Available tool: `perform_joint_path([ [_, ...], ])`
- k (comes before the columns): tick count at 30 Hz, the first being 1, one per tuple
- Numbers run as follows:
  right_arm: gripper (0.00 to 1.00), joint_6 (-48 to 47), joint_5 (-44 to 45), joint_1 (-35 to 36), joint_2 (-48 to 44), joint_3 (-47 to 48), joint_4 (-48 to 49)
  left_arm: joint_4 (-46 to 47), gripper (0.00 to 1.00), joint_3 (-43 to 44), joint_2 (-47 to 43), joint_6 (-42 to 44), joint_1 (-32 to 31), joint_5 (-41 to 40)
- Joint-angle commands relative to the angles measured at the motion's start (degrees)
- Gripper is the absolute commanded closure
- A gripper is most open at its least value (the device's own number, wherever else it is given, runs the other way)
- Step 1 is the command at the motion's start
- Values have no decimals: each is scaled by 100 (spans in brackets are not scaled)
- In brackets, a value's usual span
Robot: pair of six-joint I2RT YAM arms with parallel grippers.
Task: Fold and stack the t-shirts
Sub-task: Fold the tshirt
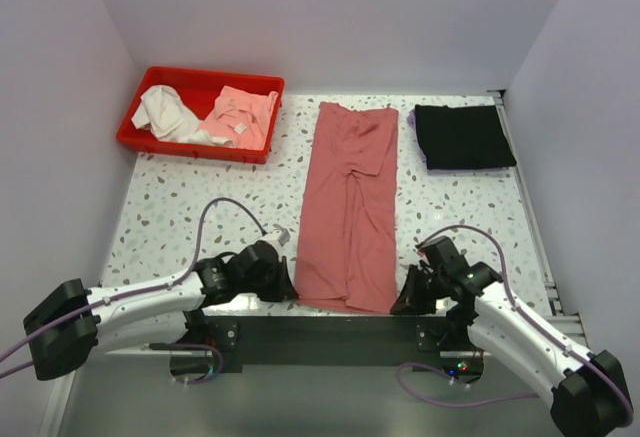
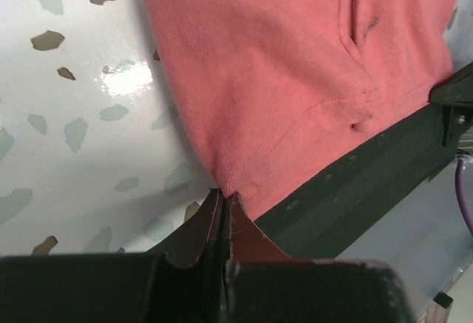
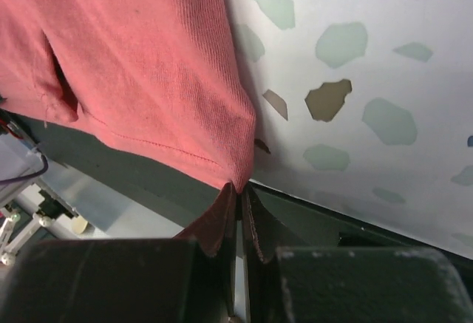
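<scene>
The rose shirt (image 1: 350, 207) lies as a long folded strip; my left gripper (image 2: 224, 203) and right gripper (image 3: 240, 192), both low, pinch its near corners.

No readable text, labels, numbers or signs anywhere.

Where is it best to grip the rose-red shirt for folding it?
At its two near corners, coming from the near side: the rose-red shirt lies flat as a long strip running near to far. The left gripper and right gripper pinch exactly those corners.
</scene>
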Motion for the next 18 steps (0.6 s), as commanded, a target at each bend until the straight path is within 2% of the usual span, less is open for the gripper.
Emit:
perform_joint_path([
  [1,96,108,-325,38,-59,-2,-431,-192,100,-72,-276,-88,-47,306],
  [5,97,38,-238,91,-366,191,-853,-289,100,-160,-566,-184,-64,429],
  [8,97,64,-281,91,-420,296,-766,-237,100,-134,-646,-176,-64,377],
  [13,98,-199,419,82,80,858,-625,-481,100,445,-392,-18,-64,-229],
  [18,98,-480,834,82,564,1834,-450,-552,100,1199,30,228,-56,-536],
])
